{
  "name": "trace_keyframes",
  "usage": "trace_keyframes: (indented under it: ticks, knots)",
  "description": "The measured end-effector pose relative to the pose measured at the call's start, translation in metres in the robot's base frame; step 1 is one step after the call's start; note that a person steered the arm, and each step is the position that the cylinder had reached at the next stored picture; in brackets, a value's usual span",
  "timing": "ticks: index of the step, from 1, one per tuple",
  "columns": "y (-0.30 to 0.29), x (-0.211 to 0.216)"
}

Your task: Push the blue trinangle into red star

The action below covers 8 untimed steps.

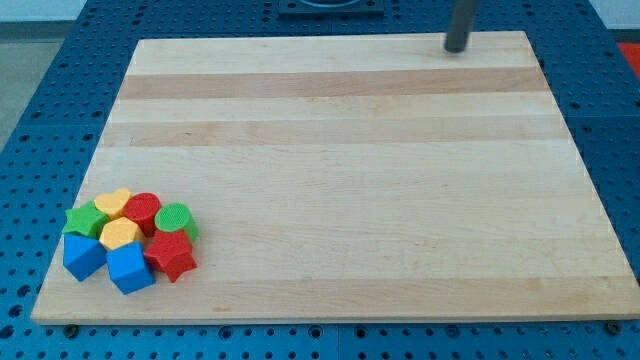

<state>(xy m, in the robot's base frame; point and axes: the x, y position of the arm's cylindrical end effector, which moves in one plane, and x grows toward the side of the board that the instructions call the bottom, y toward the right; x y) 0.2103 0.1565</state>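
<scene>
The blocks sit in one tight cluster at the view's bottom left of the wooden board (340, 170). The red star (171, 255) is at the cluster's bottom right. Two blue blocks lie along the bottom: one at the left (83, 256), which looks like the blue triangle, and a blue cube (130, 267) that touches the red star. My tip (456, 48) is at the view's top right, near the board's top edge, far from all the blocks.
Also in the cluster are a green star (86, 221), a yellow heart (113, 203), a red round block (143, 211), a green round block (176, 220) and a yellow hexagon (121, 235). Blue perforated table surrounds the board.
</scene>
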Motion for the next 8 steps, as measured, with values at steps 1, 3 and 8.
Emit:
trace_keyframes:
  ticks: [1, 3, 8]
  knots:
    - [-0.085, -0.009]
    - [-0.261, 0.009]
    - [-0.449, 0.220]
